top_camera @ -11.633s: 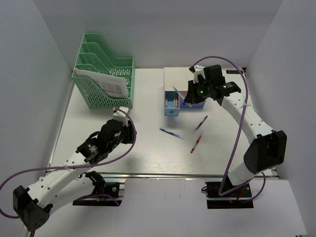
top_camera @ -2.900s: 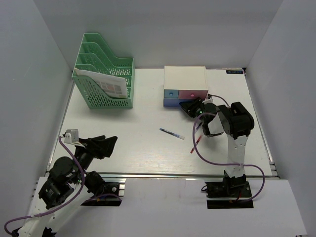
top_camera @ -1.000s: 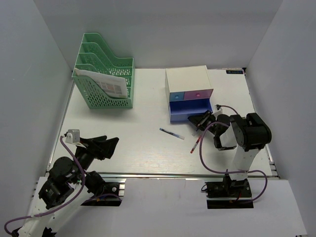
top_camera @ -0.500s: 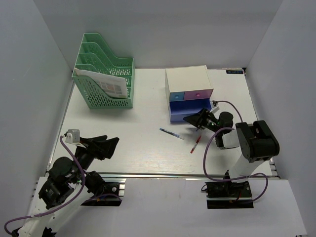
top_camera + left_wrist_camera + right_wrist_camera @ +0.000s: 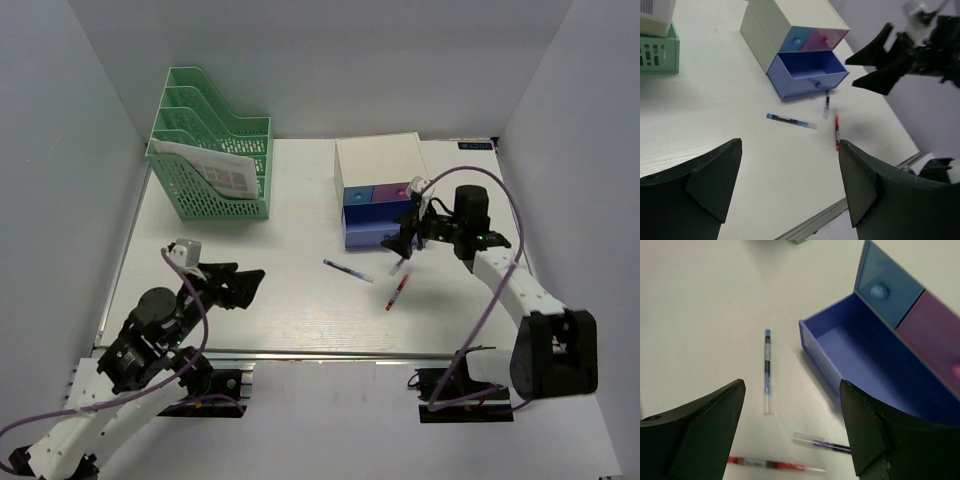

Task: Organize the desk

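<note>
One desk runs lengthwise left to right.

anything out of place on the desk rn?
Yes. Three pens lie loose on the desk in front of the drawer box: a blue pen, a red pen and a dark pen, each at a different angle. The box's lower blue drawer stands pulled out and looks empty. Nothing spilled or damaged.
</note>
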You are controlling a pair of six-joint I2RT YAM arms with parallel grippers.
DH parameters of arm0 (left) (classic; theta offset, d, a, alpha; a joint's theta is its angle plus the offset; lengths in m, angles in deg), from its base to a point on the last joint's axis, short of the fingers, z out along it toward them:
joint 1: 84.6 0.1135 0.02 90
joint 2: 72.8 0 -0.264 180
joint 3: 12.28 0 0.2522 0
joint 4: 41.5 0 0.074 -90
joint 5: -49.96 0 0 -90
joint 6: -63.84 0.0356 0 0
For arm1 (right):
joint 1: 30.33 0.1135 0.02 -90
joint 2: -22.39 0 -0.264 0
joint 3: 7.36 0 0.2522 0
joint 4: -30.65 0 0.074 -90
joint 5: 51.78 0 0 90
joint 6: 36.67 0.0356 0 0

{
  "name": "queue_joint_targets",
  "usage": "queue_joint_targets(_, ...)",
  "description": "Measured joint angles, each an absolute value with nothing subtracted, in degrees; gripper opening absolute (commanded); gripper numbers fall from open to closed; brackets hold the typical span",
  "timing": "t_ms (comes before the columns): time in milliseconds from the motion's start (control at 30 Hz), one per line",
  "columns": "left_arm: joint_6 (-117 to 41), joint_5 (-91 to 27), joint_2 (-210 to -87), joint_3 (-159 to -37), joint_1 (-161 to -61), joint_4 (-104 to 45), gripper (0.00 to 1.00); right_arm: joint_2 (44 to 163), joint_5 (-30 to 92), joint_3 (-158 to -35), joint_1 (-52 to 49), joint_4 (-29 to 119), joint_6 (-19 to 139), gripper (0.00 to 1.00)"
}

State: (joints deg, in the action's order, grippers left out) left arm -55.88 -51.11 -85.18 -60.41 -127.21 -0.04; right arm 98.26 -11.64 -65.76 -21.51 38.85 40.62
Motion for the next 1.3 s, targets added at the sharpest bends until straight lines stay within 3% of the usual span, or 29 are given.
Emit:
queue_joint_targets(67, -53.4, -50.4, -88.9, -60.8, -127.2, -2.0, 0.86, 93.3, -10.2, -66.2, -21.6, 47.4, 23.5, 0.67)
queue_joint_targets(100, -52.3, -49.9, -90.8, -61.1, -127.2, -2.7, 0.85, 91.8, -9.5, -66.5, -21.6, 51.6, 15.0, 0.43)
queue_joint_targets(167, -49.5, -48.6, -95.8, -62.5, -127.2, -4.0, 0.77, 90.7, -7.5, -67.4, -21.6, 61.2, -3.0, 0.27)
queue_joint_targets(200, -48.0, -47.9, -98.6, -63.5, -127.1, -4.5, 0.7, 91.2, -5.9, -67.9, -21.4, 65.7, -10.9, 0.25)
queue_joint_targets(233, -46.5, -47.2, -101.4, -64.4, -127.1, -5.0, 0.52, 92.3, -4.4, -68.6, -21.3, 70.1, -17.5, 0.24)
queue_joint_targets(267, -44.7, -46.7, -104.0, -65.1, -127.1, -5.8, 0.48, 94.2, -2.7, -69.6, -21.3, 74.7, -23.8, 0.21)
queue_joint_targets(367, -41.3, -46.0, -107.9, -65.2, -127.1, -7.0, 0.48, 99.1, 1.2, -72.1, -21.3, 82.7, -35.2, 0.29)
queue_joint_targets(433, -40.0, -46.0, -107.3, -63.7, -127.1, -7.9, 0.58, 100.8, 3.2, -72.8, -21.3, 85.3, -40.7, 0.35)
queue_joint_targets(567, -39.2, -46.3, -102.1, -59.9, -127.1, -8.5, 0.67, 102.3, 6.5, -72.8, -20.7, 86.9, -48.0, 0.39)
queue_joint_targets(700, -39.2, -47.8, -98.7, -59.6, -127.1, -8.9, 0.68, 105.7, 10.4, -72.9, -19.3, 86.5, -51.8, 0.44)
queue_joint_targets(1300, -38.6, -48.0, -98.7, -59.5, -127.1, -9.8, 0.68, 115.7, 18.2, -79.1, -14.7, 81.6, -52.2, 0.43)
